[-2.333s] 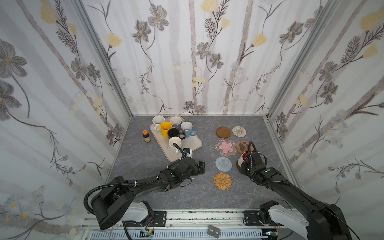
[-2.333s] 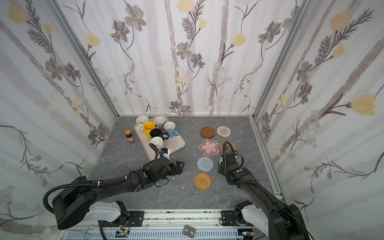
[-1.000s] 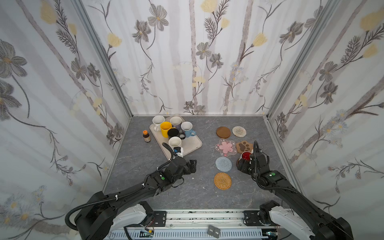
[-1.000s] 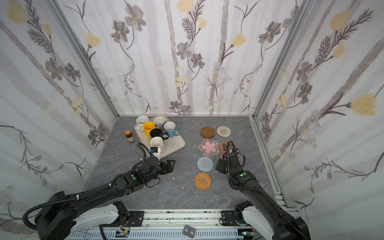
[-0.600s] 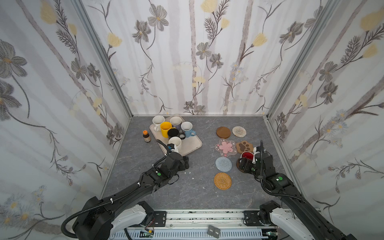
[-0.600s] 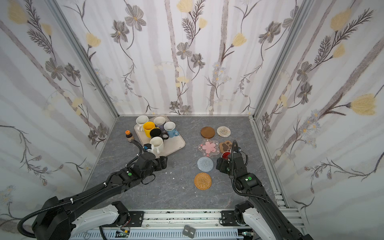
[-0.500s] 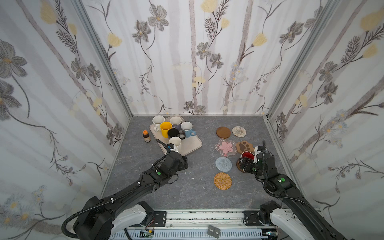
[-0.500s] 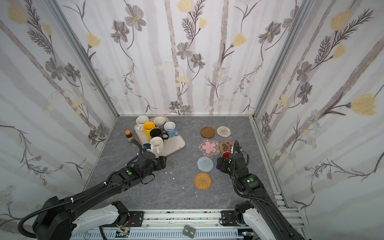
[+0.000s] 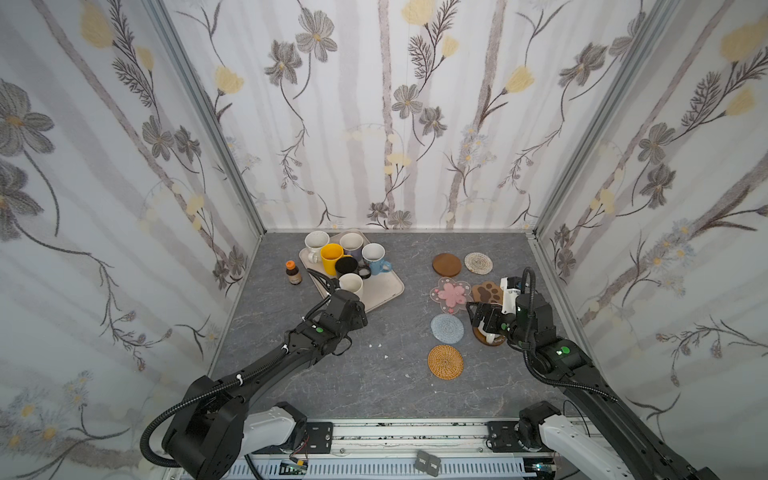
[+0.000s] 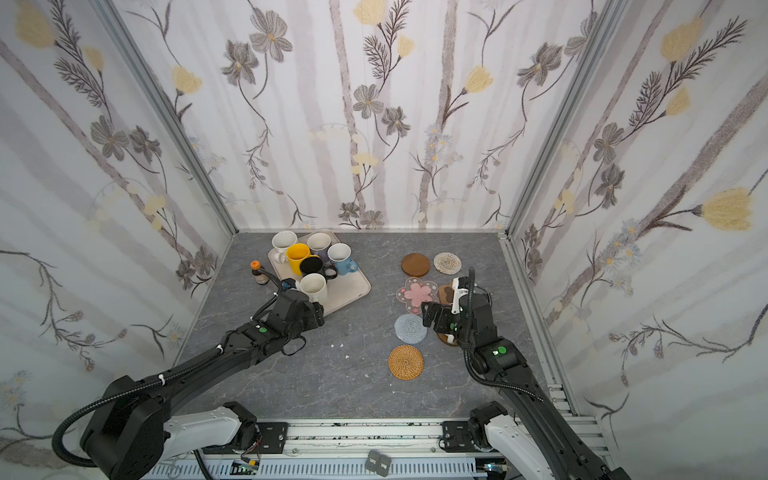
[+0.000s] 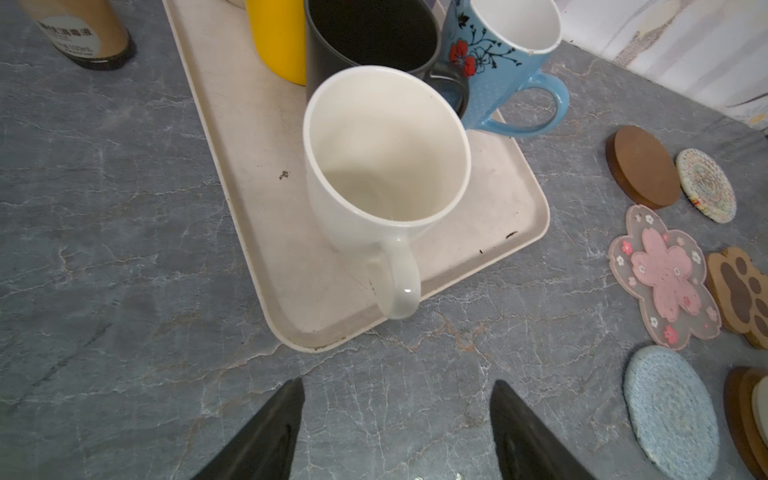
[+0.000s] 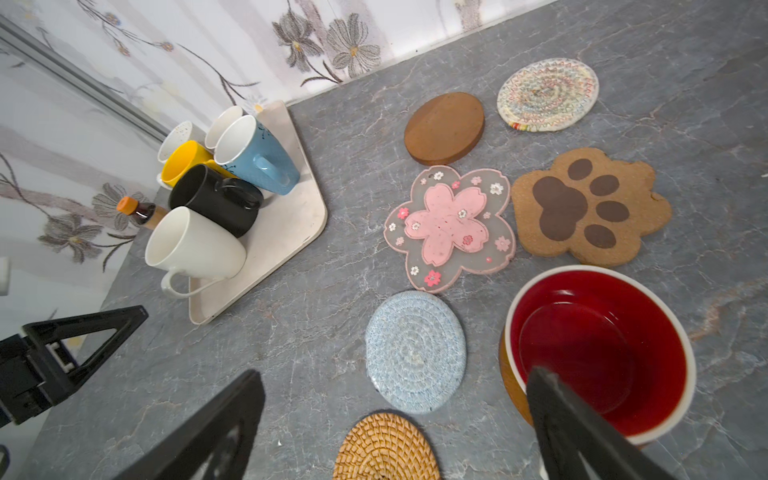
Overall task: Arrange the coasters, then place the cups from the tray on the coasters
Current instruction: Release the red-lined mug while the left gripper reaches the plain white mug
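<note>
The beige tray [image 9: 386, 291] at the back left holds several cups; nearest me is a white cup [image 11: 386, 166] with its handle turned toward my left gripper [image 11: 397, 384]. That gripper is open and empty, just short of the tray's corner. My right gripper [image 12: 395, 374] is open above the grey-blue coaster [image 12: 415, 351]. One finger overlaps the rim of the red-inside cup [image 12: 598, 353], which stands on the amber disc [image 12: 509, 386]. Around it lie the pink blossom [image 9: 451, 294], paw [image 9: 486, 292], brown wood disc [image 9: 446, 264], cream woven [image 9: 478, 262] and rattan [image 9: 445, 361] coasters.
A small brown bottle [image 9: 293, 272] with an orange cap stands just left of the tray, near the left wall. The yellow [image 9: 331, 255], black [image 9: 347, 264] and light blue [image 9: 374, 255] cups crowd behind the white one. White crumbs [image 9: 378, 345] dot the table.
My right gripper has opened wider and lifted off the red-inside cup, which stays on the amber disc. My left arm has swung back to the tray, its jaws narrowing a little.
</note>
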